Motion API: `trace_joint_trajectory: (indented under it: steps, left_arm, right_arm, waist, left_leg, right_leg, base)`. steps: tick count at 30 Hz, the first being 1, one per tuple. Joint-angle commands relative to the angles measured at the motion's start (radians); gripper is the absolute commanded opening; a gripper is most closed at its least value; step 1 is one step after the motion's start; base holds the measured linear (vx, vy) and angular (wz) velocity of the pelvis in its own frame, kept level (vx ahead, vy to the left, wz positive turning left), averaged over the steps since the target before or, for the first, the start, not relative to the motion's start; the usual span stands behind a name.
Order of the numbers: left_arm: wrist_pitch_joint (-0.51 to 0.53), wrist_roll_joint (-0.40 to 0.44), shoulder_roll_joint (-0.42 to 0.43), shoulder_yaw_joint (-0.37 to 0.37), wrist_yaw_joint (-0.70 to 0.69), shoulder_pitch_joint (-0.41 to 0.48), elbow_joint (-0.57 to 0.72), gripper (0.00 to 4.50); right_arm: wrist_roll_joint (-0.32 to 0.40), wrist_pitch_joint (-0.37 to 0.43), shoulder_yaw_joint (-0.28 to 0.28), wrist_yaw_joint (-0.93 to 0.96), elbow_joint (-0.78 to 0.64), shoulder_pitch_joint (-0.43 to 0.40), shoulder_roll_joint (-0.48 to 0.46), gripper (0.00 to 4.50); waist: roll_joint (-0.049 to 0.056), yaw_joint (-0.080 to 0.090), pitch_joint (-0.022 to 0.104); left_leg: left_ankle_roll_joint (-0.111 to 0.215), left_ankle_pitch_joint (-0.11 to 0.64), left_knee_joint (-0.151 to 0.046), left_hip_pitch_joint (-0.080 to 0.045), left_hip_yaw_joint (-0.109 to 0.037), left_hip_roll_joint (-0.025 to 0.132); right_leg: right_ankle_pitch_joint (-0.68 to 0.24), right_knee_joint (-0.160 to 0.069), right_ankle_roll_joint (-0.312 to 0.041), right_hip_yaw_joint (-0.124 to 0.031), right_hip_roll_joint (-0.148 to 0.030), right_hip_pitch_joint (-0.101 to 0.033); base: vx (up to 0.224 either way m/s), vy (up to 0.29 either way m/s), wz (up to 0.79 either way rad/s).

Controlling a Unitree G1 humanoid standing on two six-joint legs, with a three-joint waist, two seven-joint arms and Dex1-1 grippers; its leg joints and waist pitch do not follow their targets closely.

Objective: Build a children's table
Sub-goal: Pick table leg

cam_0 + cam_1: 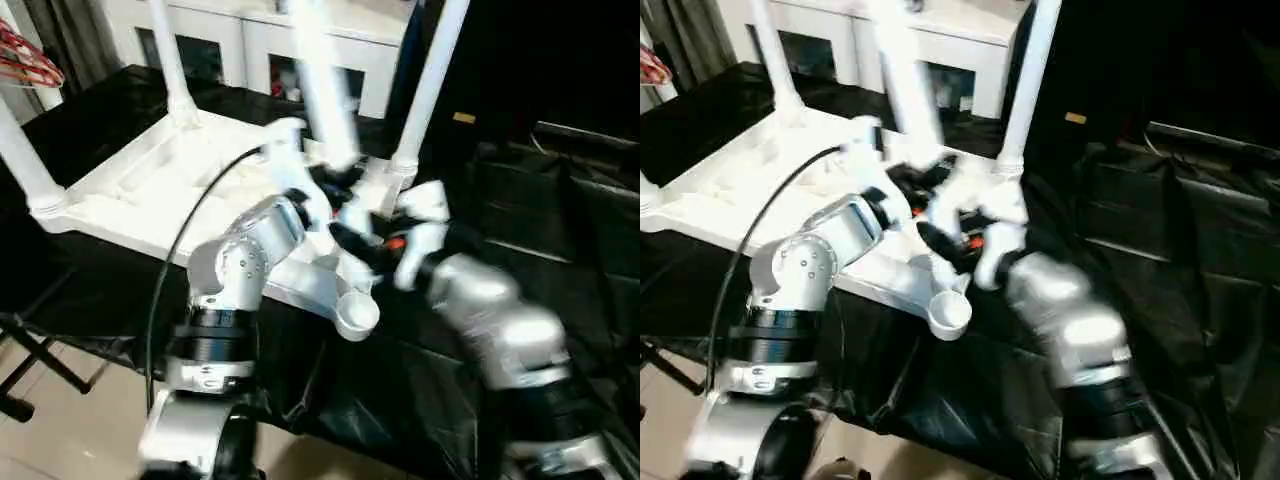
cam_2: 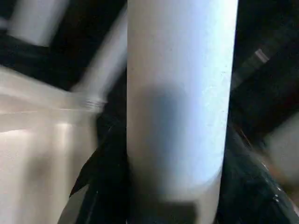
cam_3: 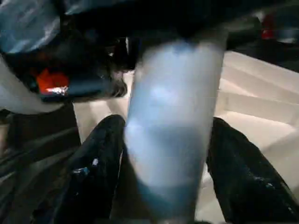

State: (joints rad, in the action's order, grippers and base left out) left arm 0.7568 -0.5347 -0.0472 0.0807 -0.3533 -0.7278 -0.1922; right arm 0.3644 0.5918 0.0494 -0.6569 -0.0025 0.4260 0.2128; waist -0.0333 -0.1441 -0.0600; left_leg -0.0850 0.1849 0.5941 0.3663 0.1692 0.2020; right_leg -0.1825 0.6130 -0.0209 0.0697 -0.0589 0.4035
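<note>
Black-draped bench [image 1: 560, 300]: loose leg [image 1: 325, 95] between both claws' fingers [image 3: 96, 172].

The loose table leg [image 1: 322, 80] is motion-blurred, its top cut off by the edge; the right gripper [image 1: 352, 238] is smeared, its fingertips indistinct.

White cabinet [image 1: 300, 45], black cloth [image 1: 560, 230]
</note>
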Motion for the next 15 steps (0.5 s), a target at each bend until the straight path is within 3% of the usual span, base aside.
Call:
trace_joint_trajectory:
  steps: [1, 2, 3, 4, 5, 8, 15]
  left_arm:
    - [0.026, -0.026, 0.014, -0.028, -0.063, 0.006, 0.034, 1.93]
    - [0.033, -0.040, 0.047, -0.051, -0.130, 0.007, 0.043, 1.93]
    - [0.034, -0.042, 0.051, -0.054, -0.140, 0.007, 0.044, 1.93]
    - [0.045, -0.059, 0.078, -0.072, -0.214, 0.005, 0.055, 1.93]
    - [0.053, -0.071, 0.093, -0.081, -0.256, 0.004, 0.064, 1.93]
    - [0.050, -0.092, 0.126, -0.105, -0.356, 0.000, 0.081, 1.93]
    - [0.065, -0.145, 0.146, -0.112, -0.453, -0.005, 0.105, 1.93]
  right_arm:
    - [0.036, 0.035, -0.004, -0.077, -0.034, 0.005, 0.037, 3.17]
    - [0.060, 0.073, 0.021, -0.172, -0.042, 0.000, 0.107, 3.31]
    - [0.062, 0.078, 0.025, -0.185, -0.043, -0.001, 0.117, 3.46]
    - [0.072, 0.098, 0.048, -0.251, -0.043, -0.001, 0.170, 3.55]
    - [0.069, 0.098, 0.058, -0.273, -0.039, 0.000, 0.188, 3.64]
    - [0.070, 0.106, 0.074, -0.321, -0.023, 0.008, 0.222, 3.89]
    - [0.124, 0.146, 0.078, -0.386, -0.032, 0.011, 0.250, 3.99]
  waist:
    - [0.004, -0.002, 0.075]
    - [-0.006, 0.000, 0.075]
    - [-0.010, -0.001, 0.073]
    - [-0.004, -0.003, 0.073]
    - [-0.009, -0.006, 0.073]
    - [-0.006, -0.004, 0.072]
    - [-0.006, -0.008, 0.072]
  left_leg:
    - [0.025, 0.073, -0.060, -0.005, -0.007, 0.025]
    - [0.031, 0.074, -0.059, -0.003, -0.005, 0.023]
    - [0.035, 0.077, -0.059, -0.003, -0.005, 0.020]
    - [0.041, 0.075, -0.059, -0.004, -0.005, 0.023]
    - [0.043, 0.079, -0.059, -0.006, -0.005, 0.024]
    - [0.033, 0.097, -0.060, -0.008, -0.003, 0.026]
    - [0.030, 0.107, -0.060, -0.007, -0.003, 0.028]
  right_leg:
    - [-0.005, -0.053, -0.174, -0.051, -0.077, -0.069]
    - [-0.010, -0.055, -0.180, -0.050, -0.077, -0.071]
    - [-0.027, -0.056, -0.179, -0.049, -0.076, -0.073]
    - [-0.051, -0.057, -0.174, -0.051, -0.078, -0.071]
    - [-0.084, -0.059, -0.169, -0.050, -0.080, -0.071]
    - [-0.147, -0.065, -0.165, -0.050, -0.082, -0.063]
    - [-0.155, -0.063, -0.179, -0.049, -0.082, -0.062]
  base:
    - [0.000, 0.000, 0.00]
    - [0.000, 0.000, 0.00]
    - [0.000, 0.000, 0.00]
    - [0.000, 0.000, 0.00]
    - [0.000, 0.000, 0.00]
    - [0.000, 0.000, 0.00]
    - [0.000, 0.000, 0.00]
